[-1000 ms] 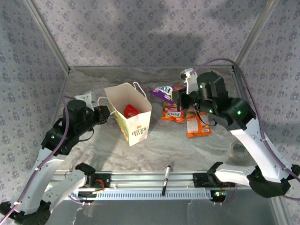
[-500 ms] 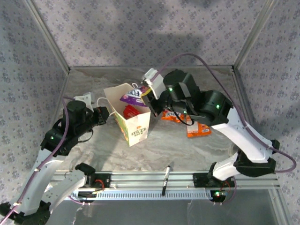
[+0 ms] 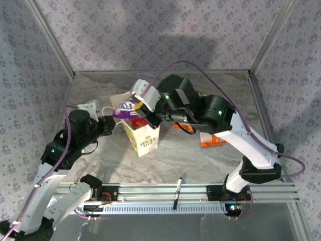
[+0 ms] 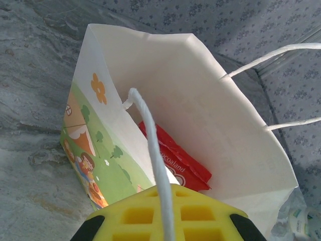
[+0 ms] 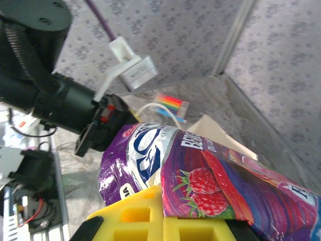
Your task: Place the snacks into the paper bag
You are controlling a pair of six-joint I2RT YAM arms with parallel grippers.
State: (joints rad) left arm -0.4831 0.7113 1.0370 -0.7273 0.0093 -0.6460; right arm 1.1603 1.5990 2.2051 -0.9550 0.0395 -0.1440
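Note:
The paper bag stands upright left of centre, mouth open, and a red snack lies inside it. One white loop handle runs between the pads of my left gripper, which is shut on it just left of the bag. My right gripper hovers over the bag's mouth, shut on the purple snack, whose raspberry print shows close up. An orange snack lies on the table to the right, partly hidden by the right arm.
A black-and-white pen lies on the front rail. A small rainbow-striped item sits on the table beyond the bag. The right arm stretches across the middle of the table. Patterned walls close in the back and both sides.
The right arm has swung left from the back right, carrying the purple snack to a spot above the bag's mouth. The left arm has stayed put, still shut on the handle.

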